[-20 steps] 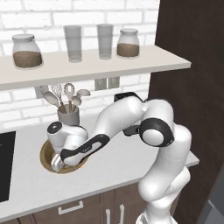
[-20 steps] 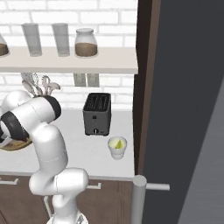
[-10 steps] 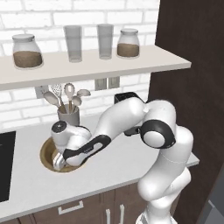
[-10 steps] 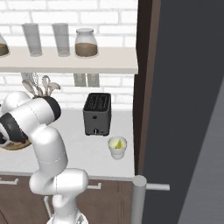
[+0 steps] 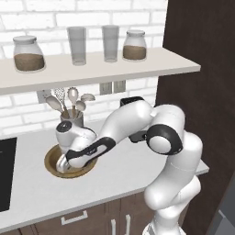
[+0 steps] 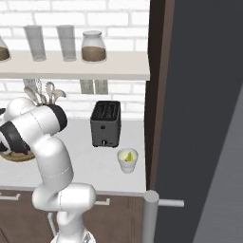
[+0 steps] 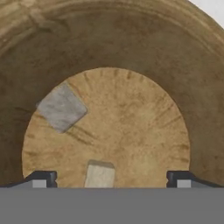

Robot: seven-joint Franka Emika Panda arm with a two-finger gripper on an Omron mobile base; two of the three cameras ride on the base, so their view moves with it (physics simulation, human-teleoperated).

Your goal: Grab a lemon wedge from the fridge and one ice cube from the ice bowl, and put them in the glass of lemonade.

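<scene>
Above the left fingertip in the hand view: a grey ice cube [image 7: 61, 107], turned diamond-wise, flat on the ice bowl [image 7: 109, 52] floor. Between the spread fingertips [image 7: 42, 178], nearer the left one: a second pale cube [image 7: 100, 174], edge-on, maybe already touching nothing, hard to tell. Jaws wide apart, nothing clamped. Left base view: utensil cup [image 5: 72, 117] just behind the hand, spoons sticking up; hand dipped into the bowl [image 5: 51, 160], forearm slanting down-left from a bent elbow, covering most of the bowl. Right of the hand, right base view: black toaster [image 6: 106, 123], then glass of lemonade [image 6: 127, 160] well apart, upright, yellow bit inside. Shelf [image 6: 71, 69] above with jars and glasses.
</scene>
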